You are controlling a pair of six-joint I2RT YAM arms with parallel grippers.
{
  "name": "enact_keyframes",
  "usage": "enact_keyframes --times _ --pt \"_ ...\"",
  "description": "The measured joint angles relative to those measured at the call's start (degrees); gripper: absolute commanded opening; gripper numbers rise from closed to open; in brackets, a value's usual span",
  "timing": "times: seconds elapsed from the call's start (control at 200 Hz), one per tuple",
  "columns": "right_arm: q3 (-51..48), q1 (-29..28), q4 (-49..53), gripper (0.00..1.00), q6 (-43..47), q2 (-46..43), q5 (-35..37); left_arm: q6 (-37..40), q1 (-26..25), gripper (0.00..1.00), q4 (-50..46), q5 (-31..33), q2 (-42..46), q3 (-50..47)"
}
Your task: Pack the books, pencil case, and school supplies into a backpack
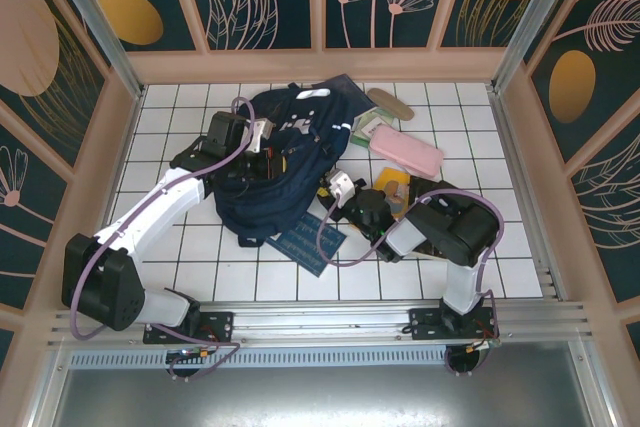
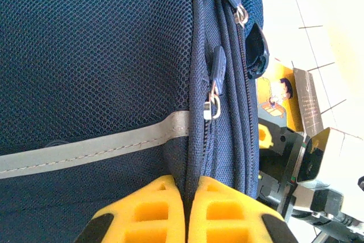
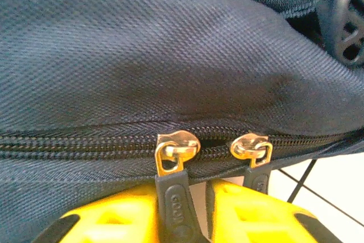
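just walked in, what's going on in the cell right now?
Both arms are on the backpack. The left end effector pinches a fabric seam beside a zipper. The right end effector sits at two zipper sliders, one pull tab between its fingers; whether it's clamped is unclear. The pink pencil case, blue book and tan oval piece lie on the table outside it.

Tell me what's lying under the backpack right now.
The blue book pokes out from beneath the near edge of the backpack, and the black book seemingly from its far edge. How far either reaches underneath is covered.
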State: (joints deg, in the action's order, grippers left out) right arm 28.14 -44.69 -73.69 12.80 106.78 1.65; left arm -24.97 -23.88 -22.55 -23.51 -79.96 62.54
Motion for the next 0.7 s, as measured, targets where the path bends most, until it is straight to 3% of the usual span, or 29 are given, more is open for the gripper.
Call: enact_keyframes --times 0.13,0.4,0.701 --pt "0.2 -0.04 0.68 0.0 -0.31 0.04 -0.11 -0.28 0.0 0.0 0.42 -0.09 0.0 -0.35" --pt "-0.7 -1.14 6.47 0.0 0.44 -4.26 0.07 -2.19 -0.02 0.0 2.4 -0.2 -0.44 -0.79" --pt "-0.07 -8.81 18.36 0.0 4.04 -8.04 1.51 -7.52 -0.09 0.0 8.44 -3.32 -6.78 -0.76"
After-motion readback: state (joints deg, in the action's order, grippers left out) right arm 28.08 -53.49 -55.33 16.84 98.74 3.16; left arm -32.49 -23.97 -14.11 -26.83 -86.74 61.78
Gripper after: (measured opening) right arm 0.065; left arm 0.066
